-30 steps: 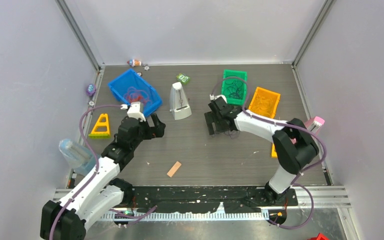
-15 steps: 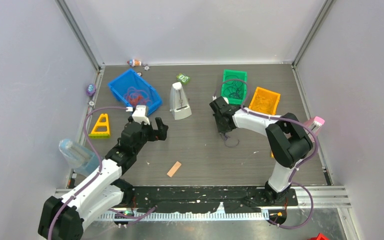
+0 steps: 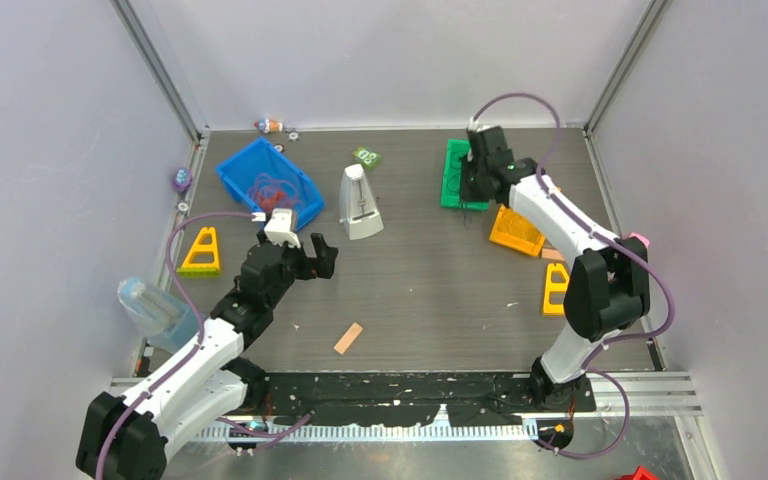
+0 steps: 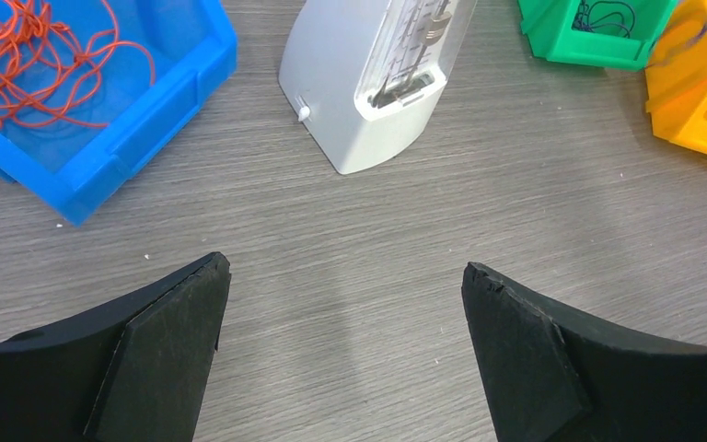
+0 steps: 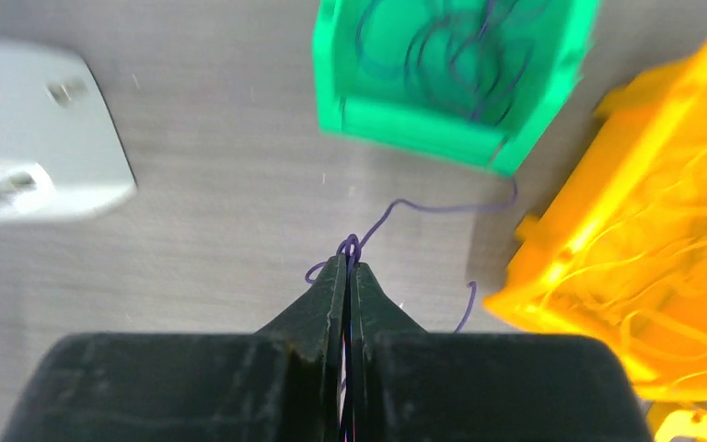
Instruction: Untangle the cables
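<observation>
My right gripper [image 5: 348,263] [image 3: 476,188] is shut on a thin dark cable [image 5: 423,207], which loops out past its tips above the table, just in front of the green bin [image 5: 405,124] [image 3: 452,185]. More dark cables [image 5: 451,46] lie inside that bin. Yellow cables [image 5: 663,249] fill the orange bin [image 5: 562,285] [image 3: 516,232] beside it. A tangle of orange-red cables [image 4: 37,55] [image 3: 272,188] sits in the blue bin [image 4: 138,138] [image 3: 240,175]. My left gripper [image 4: 345,272] [image 3: 315,257] hangs open over bare table, nothing between its fingers [image 4: 175,341].
A white metronome-shaped object [image 3: 359,203] [image 4: 373,83] stands mid-table between the bins. Yellow triangles lie at the left [image 3: 202,252] and right [image 3: 555,288]. A wooden chip [image 3: 348,338] is near the front, a clear bottle [image 3: 152,310] at the left edge.
My right gripper shut on the dark cable on the table, then swung up and back to the green bin with it. The left arm shifted slightly right, still open.
</observation>
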